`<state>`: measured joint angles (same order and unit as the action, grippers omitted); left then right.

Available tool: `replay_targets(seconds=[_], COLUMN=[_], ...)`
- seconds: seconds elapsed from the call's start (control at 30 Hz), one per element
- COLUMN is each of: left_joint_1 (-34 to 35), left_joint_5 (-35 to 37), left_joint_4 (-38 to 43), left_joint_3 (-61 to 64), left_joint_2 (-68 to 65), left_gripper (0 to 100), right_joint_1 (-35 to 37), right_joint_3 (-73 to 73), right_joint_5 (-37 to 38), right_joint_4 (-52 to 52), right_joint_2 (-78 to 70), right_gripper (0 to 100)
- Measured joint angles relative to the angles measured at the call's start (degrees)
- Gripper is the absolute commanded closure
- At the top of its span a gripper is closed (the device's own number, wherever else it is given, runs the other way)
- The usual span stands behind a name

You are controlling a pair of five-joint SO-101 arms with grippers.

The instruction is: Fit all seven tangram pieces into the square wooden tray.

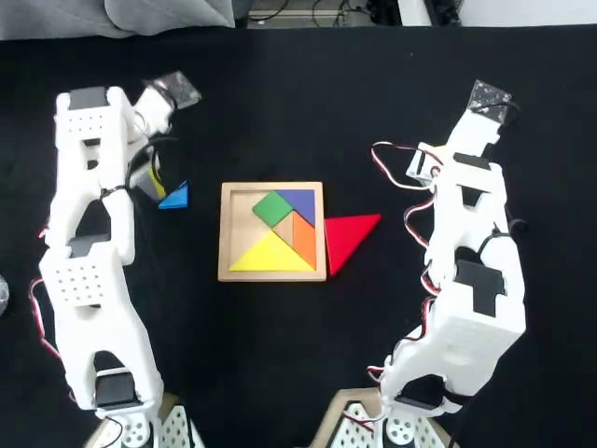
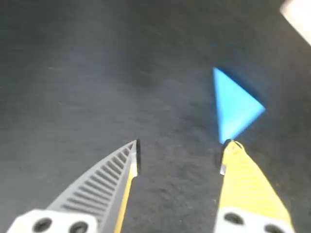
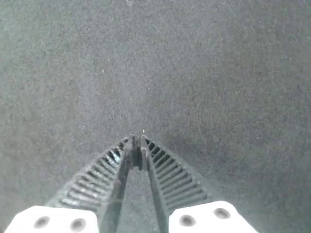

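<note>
**Two pieces lie outside the tray**

In the high view the wooden tray (image 1: 224,233) holds a green square (image 1: 271,207) and a yellow triangle (image 1: 269,254), among others. The red triangle (image 1: 347,238) lies just beside its 3 o'clock edge. The blue triangle (image 1: 175,197) lies at 9 o'clock, near the left claw (image 2: 183,144), whose fingers are apart. The right claw (image 3: 137,141) is closed together, empty, over the desk (image 3: 218,73).

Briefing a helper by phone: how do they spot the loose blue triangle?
Start at the wooden tray mid-table. On its left-arm side, by the left end effector, lies the blue triangle. The other loose piece, the red triangle, is larger.
</note>
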<state>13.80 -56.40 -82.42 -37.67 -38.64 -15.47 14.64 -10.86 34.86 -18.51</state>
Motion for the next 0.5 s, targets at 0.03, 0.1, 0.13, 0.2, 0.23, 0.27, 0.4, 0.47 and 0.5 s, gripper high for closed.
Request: replay_targets(seconds=[0.03, 0.1, 0.13, 0.2, 0.23, 0.27, 0.4, 0.47, 0.5], left_joint_1=[0.0, -0.9, -1.8, -4.0, -5.0, -5.7, -6.3, -6.2, -6.2], left_joint_5=[2.5, 7.4, 7.7, 7.2, 7.1, 7.5, 12.6, 13.5, 13.5], left_joint_4=[-0.2, -3.1, -5.4, -10.2, -11.0, -11.2, -8.4, -8.3, -8.3], left_joint_3=[-1.1, -3.2, -3.5, -3.6, -3.6, -3.6, -4.0, -5.2, -5.8], left_joint_2=[1.0, 2.4, 2.7, 2.7, 2.3, 1.5, -4.1, -6.8, -7.7], left_gripper=[72, 71, 71, 71, 71, 71, 70, 70, 70], right_joint_1=[0.0, 0.0, 0.0, 0.0, 0.0, 0.0, 0.0, 0.0, 0.0], right_joint_3=[0.0, 0.0, 0.0, 0.0, 0.0, 0.0, 0.0, 0.0, 0.0], right_joint_5=[0.0, 0.0, 0.0, 0.0, 0.0, 0.0, 0.0, 0.0, 0.0], right_joint_4=[0.0, 0.0, 0.0, 0.0, 0.0, 0.0, 0.0, 0.0, 0.0], right_joint_2=[0.0, 0.0, 0.0, 0.0, 0.0, 0.0, 0.0, 0.0, 0.0], right_gripper=[98.4, 98.4, 98.4, 98.4, 98.4, 98.4, 98.4, 98.4, 98.4])
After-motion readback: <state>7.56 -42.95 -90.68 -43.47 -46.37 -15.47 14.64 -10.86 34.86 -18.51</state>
